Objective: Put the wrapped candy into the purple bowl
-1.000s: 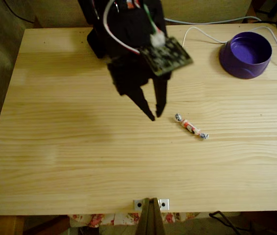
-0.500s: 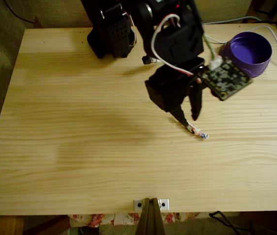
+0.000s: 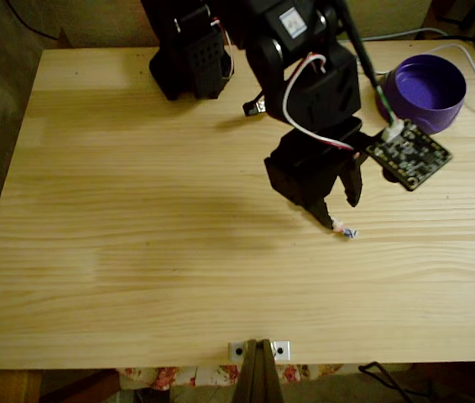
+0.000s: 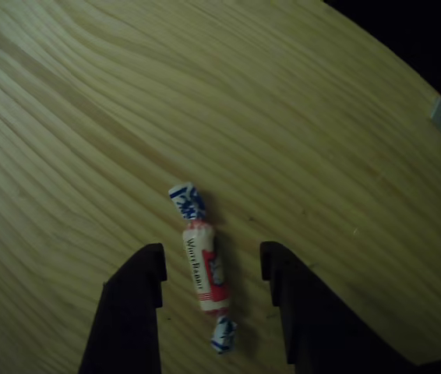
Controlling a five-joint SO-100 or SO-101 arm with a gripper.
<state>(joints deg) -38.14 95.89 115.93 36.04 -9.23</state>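
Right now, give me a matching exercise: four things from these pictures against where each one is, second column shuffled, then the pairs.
Things:
1. candy
2. purple bowl
3. gripper
4. metal bracket

Places:
A. near edge of the table, fixed view
B. far right corner of the table, fixed view
C. lying flat between two black fingers
D. open, straddling the candy

Pairs: 1-C, 2-B, 3-D, 4-A

The pincer (image 4: 213, 265) stands with its jaws apart, one on each side of the wrapped candy (image 4: 202, 268), with bare tabletop (image 3: 137, 252) showing between each jaw and the wrapper. Between there and the purple bowl (image 3: 422, 92) in the fixed view, a green circuit board (image 3: 409, 154) and white cables (image 3: 347, 52) hang by the bowl.
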